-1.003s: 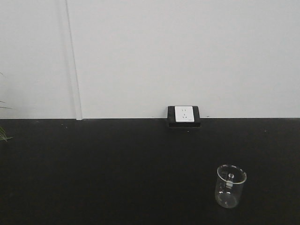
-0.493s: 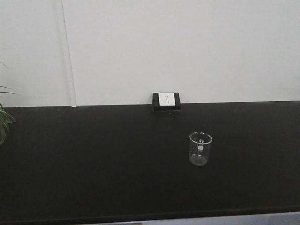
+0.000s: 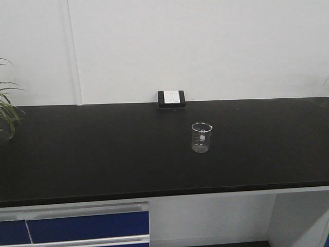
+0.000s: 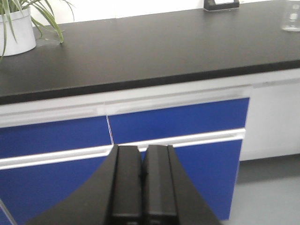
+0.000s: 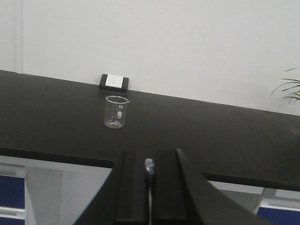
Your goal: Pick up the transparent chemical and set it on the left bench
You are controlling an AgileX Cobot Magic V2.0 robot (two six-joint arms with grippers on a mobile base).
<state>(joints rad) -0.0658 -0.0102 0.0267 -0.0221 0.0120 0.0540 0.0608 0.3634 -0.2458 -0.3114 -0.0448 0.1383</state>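
Front-facing view: transparent chemical upright on left bench; left pincer, right pincer closed, empty

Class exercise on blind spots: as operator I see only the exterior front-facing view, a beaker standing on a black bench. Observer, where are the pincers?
Observer: The left pincer is shut, facing the blue drawers under the bench.
Operator: And the right?
Observer: The right pincer is off the bench, in front of its edge, pointing toward the beaker.
Operator: Those leaves at my left edge?
Observer: They belong to a plant in a white pot on the bench.
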